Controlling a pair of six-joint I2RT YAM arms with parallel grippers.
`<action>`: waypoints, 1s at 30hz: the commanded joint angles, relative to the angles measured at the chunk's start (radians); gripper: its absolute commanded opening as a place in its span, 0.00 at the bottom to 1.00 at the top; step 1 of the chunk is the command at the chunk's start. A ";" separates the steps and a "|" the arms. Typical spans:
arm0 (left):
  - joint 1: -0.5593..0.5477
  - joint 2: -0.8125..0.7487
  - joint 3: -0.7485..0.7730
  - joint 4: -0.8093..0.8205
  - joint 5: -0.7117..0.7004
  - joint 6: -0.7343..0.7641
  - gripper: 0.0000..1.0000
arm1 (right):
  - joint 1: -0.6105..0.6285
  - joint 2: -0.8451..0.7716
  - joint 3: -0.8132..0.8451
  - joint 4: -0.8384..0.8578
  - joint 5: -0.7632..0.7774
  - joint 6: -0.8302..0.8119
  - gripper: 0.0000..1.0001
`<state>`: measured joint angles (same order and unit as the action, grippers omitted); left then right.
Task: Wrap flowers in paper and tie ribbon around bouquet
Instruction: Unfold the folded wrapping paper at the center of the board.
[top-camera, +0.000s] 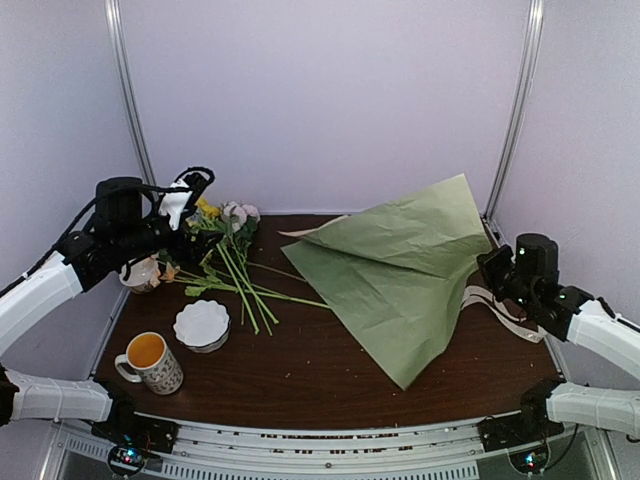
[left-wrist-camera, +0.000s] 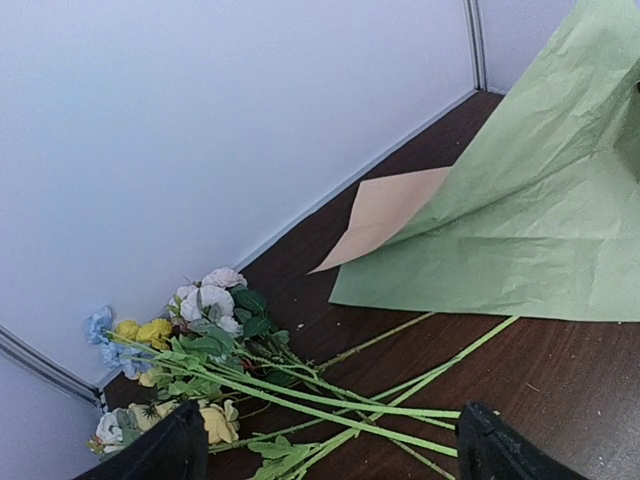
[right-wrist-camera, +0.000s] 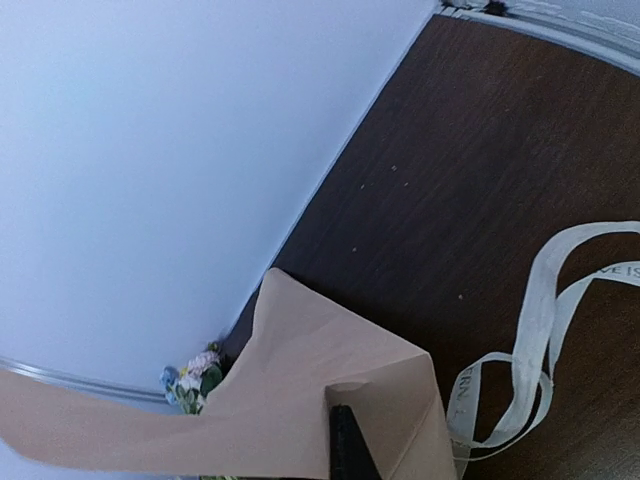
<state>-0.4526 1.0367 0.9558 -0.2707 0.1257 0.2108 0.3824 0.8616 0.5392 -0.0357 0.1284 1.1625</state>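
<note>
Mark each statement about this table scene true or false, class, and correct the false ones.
1. The flowers lie unwrapped on the table. True.
2. The left gripper grips the flowers. False: it is open and holds nothing.
3. The right gripper is shut on the paper. True.
4. The ribbon is tied around the stems. False: it lies loose at the table's right side, away from the flowers.

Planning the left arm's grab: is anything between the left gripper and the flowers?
Nothing visible. The open left gripper faces the flowers directly, with no object between them. The bowl and mug sit nearer the front edge, off that line.
</note>
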 joint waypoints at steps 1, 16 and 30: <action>-0.003 0.002 0.001 0.038 -0.016 0.001 0.89 | -0.063 0.007 -0.049 -0.096 0.076 0.129 0.00; -0.041 0.120 0.055 0.016 0.110 0.043 0.83 | -0.018 0.045 0.196 -0.122 -0.183 -0.230 0.00; -0.182 0.242 0.180 0.177 0.082 0.385 0.98 | 0.267 0.166 0.797 -0.354 -0.524 -0.592 0.00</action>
<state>-0.6365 1.2537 1.1076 -0.2489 0.2249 0.4808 0.6243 1.0183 1.2617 -0.3099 -0.2386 0.6662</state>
